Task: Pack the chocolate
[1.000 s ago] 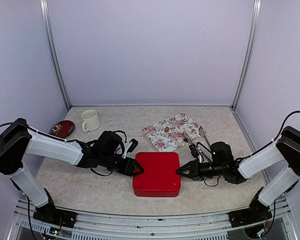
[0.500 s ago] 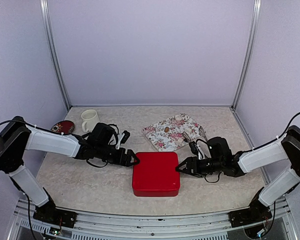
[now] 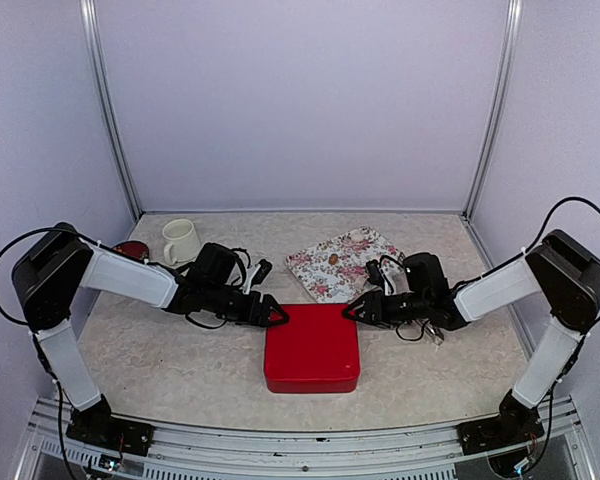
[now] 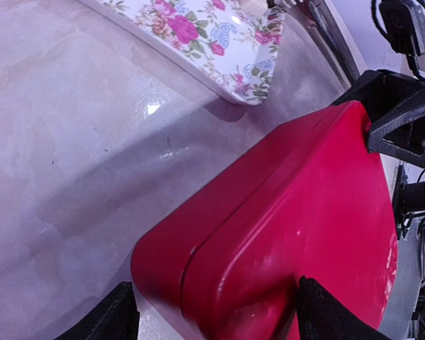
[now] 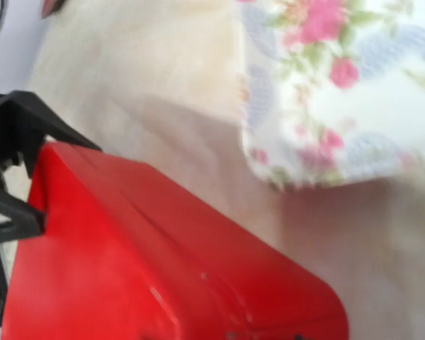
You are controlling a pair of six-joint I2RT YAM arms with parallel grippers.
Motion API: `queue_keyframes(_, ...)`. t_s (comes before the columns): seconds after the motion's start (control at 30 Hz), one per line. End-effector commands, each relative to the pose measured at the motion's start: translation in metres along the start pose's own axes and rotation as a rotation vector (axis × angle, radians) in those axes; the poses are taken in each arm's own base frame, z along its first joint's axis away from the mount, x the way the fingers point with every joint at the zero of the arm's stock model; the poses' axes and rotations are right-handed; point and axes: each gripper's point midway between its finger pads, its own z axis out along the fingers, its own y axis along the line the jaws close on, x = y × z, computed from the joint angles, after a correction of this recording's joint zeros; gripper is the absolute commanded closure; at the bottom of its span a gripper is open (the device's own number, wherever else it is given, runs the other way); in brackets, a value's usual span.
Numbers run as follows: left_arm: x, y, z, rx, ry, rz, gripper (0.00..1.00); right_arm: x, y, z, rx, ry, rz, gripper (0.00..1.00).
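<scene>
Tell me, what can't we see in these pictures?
- Inside the red box: it is closed in every view, so anything in it is hidden.
- The brown speck on the flowery plate: too small in the top view to identify.
- The right gripper: the right wrist view is blurred and its fingers are out of frame, so its grip is unclear.
- The red dish: mostly behind the left arm, top view.
</scene>
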Motion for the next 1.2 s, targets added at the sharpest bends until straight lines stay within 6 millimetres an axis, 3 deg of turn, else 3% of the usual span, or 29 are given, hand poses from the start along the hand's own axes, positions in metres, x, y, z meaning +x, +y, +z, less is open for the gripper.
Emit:
queue_keyframes(0.0,-0.007,0.003,0.005,0.058,-0.017,0.006,0.33,0.023,-0.033,0.018,0.048,0.083,0.012,0.58)
queue_keyframes(0.2,0.001,0.009,0.004,0.079,-0.008,-0.011,0.53,0.033,-0.051,0.034,0.074,0.138,0.029,0.79)
queue_keyframes(0.37,0.011,0.016,0.004,0.068,0.013,-0.028,0.68,0.040,-0.065,0.043,0.109,0.185,0.014,0.86)
queue_keyframes(0.47,0.019,0.008,0.001,0.101,0.026,-0.032,0.73,0.042,-0.066,0.051,0.088,0.215,-0.013,0.90)
queue_keyframes(0.7,0.038,-0.018,-0.023,0.113,0.034,0.012,0.58,0.052,-0.025,0.074,-0.035,0.293,-0.154,0.88)
queue_keyframes(0.87,0.050,-0.033,-0.038,0.146,0.033,-0.009,0.52,0.058,0.004,0.084,-0.055,0.329,-0.287,0.80)
queue_keyframes(1.17,0.084,-0.059,-0.055,0.198,0.012,-0.093,0.42,0.022,0.046,0.137,-0.053,0.315,-0.454,0.72)
